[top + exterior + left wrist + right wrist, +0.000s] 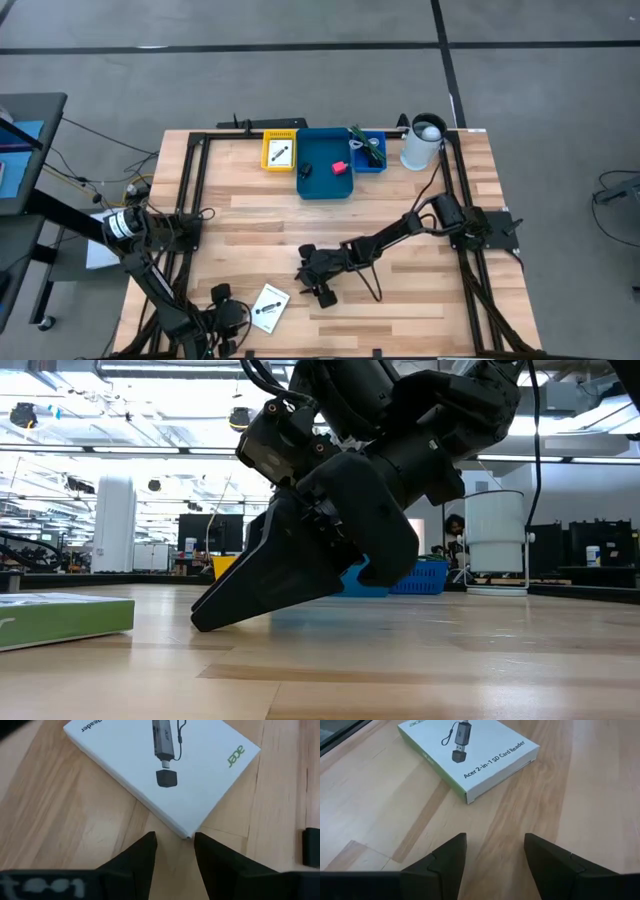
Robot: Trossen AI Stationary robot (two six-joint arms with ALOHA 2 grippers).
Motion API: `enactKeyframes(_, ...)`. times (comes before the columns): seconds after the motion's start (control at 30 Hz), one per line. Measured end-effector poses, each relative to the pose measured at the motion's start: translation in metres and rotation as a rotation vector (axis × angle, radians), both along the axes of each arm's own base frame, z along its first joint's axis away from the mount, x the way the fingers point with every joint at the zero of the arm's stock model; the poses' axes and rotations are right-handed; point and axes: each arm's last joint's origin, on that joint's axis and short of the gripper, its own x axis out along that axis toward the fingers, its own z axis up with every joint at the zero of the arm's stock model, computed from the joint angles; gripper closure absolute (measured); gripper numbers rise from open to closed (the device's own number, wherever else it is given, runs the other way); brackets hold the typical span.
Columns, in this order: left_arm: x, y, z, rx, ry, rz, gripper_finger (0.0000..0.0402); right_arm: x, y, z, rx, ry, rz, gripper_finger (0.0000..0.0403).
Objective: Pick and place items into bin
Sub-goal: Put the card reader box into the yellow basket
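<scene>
Cards: two white printed boxes on the table, one [269, 307] lying flat near the front edge and skewed, long axis diagonal to the planks, the other in a yellow tray [279, 152] at the back. One blue bin [326, 183] holds a pink-red block [340, 167] and a small black piece [305, 171]; a green stringy piece [366, 148] sits in the smaller blue basket beside it. Right gripper [322, 290] is low over the wood near the front card, fingers [442, 862] apart, empty. Left gripper [232, 322] is just beside the card's corner, fingers [136, 862] parted, holding nothing
</scene>
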Motion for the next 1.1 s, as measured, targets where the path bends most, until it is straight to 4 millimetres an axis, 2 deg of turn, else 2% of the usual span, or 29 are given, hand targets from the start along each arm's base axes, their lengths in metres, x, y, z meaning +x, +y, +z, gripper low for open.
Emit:
enactKeyframes(0.2, 0.001, -0.001, 0.000, 0.008, -0.016, -0.017, 0.0252, 0.000, 0.006, 0.001, 0.006, -0.021, 0.015, 0.0206)
enactKeyframes(0.6, 0.003, -0.002, 0.001, 0.011, -0.042, -0.027, 0.0250, 0.001, 0.010, 0.005, 0.022, -0.066, 0.025, 0.0209)
enactKeyframes(0.73, 0.003, -0.002, 0.001, 0.011, -0.043, -0.027, 0.0250, 0.004, 0.012, -0.009, 0.052, -0.057, 0.019, 0.0210)
enactKeyframes(0.93, 0.003, -0.002, 0.001, 0.007, -0.045, -0.026, 0.0250, 0.023, 0.021, -0.026, 0.075, -0.072, 0.034, 0.0209)
enactKeyframes(1.1, 0.003, -0.002, 0.002, 0.007, -0.046, -0.027, 0.0250, 0.032, 0.025, -0.029, 0.091, -0.075, 0.057, 0.0214)
